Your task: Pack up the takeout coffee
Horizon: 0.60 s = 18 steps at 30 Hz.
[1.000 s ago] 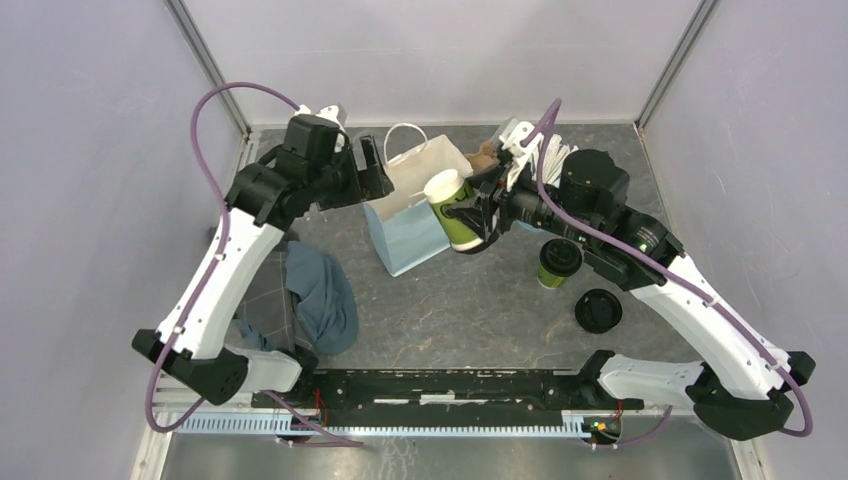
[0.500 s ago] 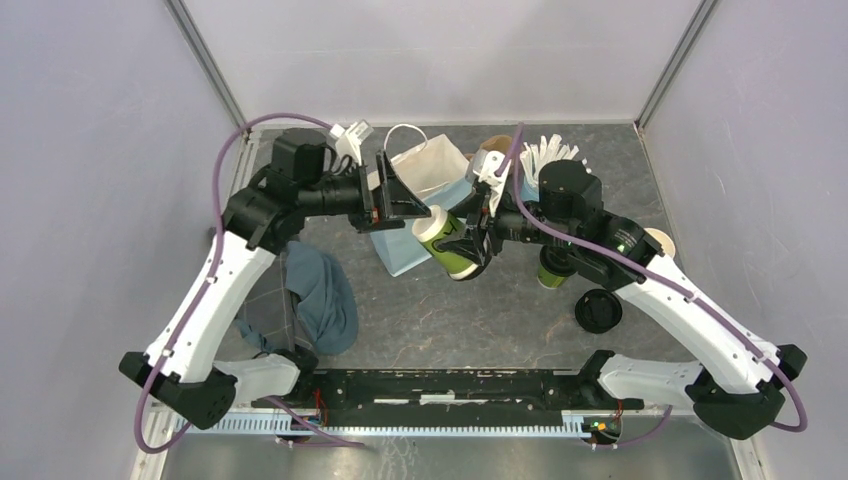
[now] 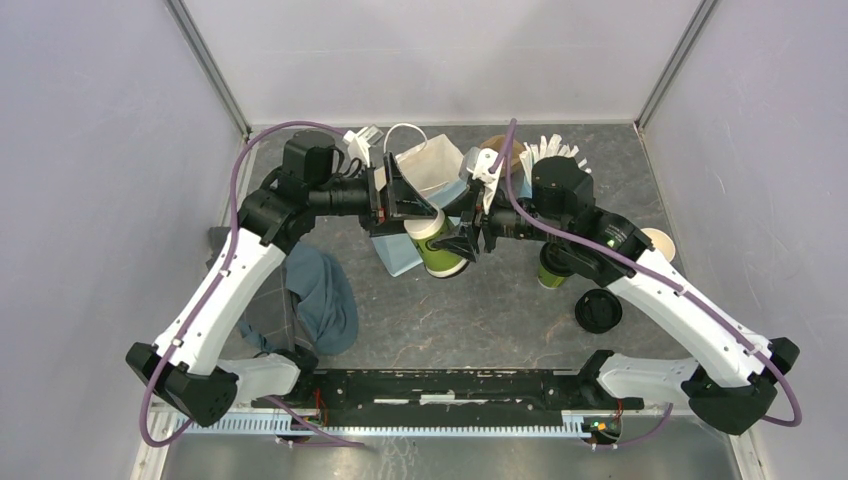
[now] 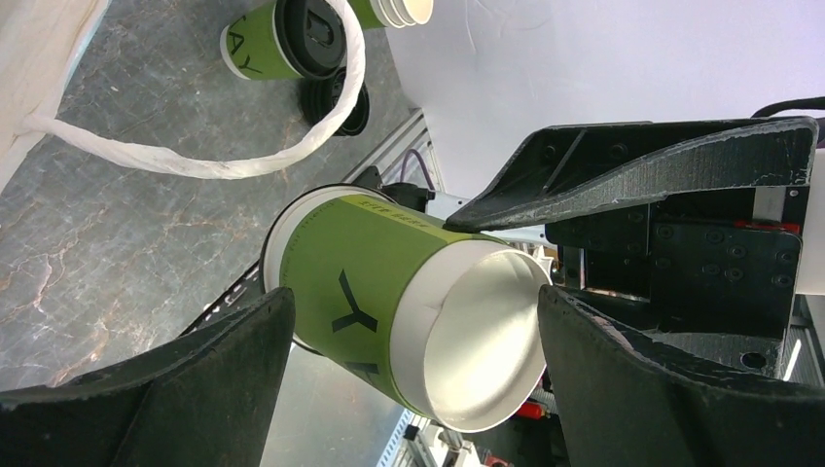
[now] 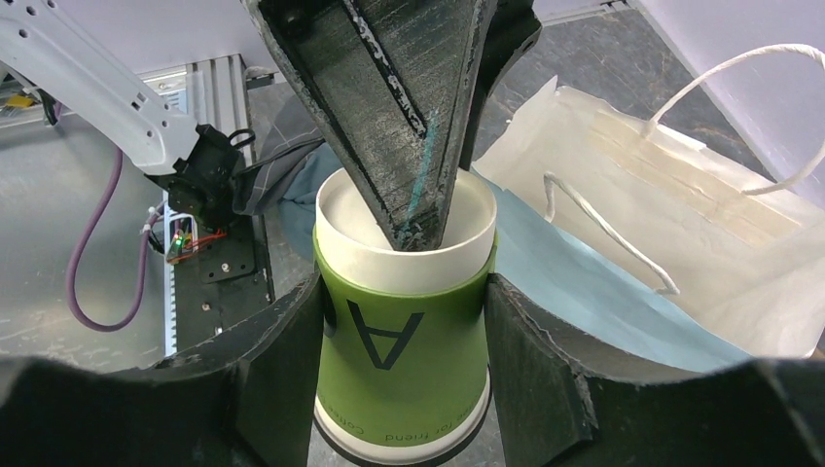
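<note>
The takeout coffee [image 3: 557, 262], a dark-green cup with a black lid on it, stands on the table right of the blue bag [image 3: 400, 252]; the left wrist view shows this lidded cup [image 4: 268, 39] too. My right gripper [image 3: 462, 240] is shut on a like green cup with a black lid [image 3: 437, 248] on its lower end, tilted in front of the bag. In the right wrist view both fingers press this cup's sides [image 5: 404, 321]. My left gripper [image 3: 415, 205] is open wide, its fingers either side of the held cup's white base, not touching.
A loose black lid [image 3: 598, 310] lies near the takeout coffee. A light-blue cup of white sticks [image 3: 555, 150] stands at the back behind the right arm. A grey-blue cloth [image 3: 320, 295] lies at the left. A pale cup [image 3: 660, 240] stands at the right.
My right gripper has carried the lidded cup left and lower, tipping its base toward the left gripper. The left gripper has swung right, up to the cup's base.
</note>
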Each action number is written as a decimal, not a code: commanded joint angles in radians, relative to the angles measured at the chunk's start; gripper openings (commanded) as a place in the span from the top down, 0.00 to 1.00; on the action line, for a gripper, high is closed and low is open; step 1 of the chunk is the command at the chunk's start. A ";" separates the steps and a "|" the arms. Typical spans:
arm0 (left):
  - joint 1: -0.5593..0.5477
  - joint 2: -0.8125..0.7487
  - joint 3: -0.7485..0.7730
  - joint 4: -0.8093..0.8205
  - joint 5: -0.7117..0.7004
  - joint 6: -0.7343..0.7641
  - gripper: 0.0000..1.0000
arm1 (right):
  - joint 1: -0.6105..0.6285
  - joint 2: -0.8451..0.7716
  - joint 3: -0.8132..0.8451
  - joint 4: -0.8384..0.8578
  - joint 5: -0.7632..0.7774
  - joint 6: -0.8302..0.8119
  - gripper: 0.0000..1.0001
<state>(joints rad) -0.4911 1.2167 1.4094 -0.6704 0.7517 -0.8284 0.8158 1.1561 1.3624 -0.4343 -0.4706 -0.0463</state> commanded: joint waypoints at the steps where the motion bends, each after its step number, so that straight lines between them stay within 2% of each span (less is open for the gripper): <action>1: -0.004 -0.019 0.010 0.055 0.017 -0.028 0.00 | -0.001 0.005 -0.013 0.035 -0.011 0.003 0.58; 6: 0.003 -0.010 0.049 -0.028 -0.088 0.016 0.00 | -0.001 -0.006 -0.016 0.018 0.010 -0.017 0.59; 11: 0.006 -0.016 0.068 -0.034 -0.156 0.023 0.00 | 0.001 0.005 -0.011 -0.014 0.019 -0.040 0.59; 18: 0.001 -0.032 0.075 -0.008 -0.136 0.030 0.00 | -0.001 0.015 -0.008 -0.017 0.034 -0.050 0.60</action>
<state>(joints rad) -0.4881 1.2118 1.4467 -0.7071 0.6029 -0.8295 0.8158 1.1622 1.3476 -0.4644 -0.4530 -0.0772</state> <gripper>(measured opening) 0.993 0.610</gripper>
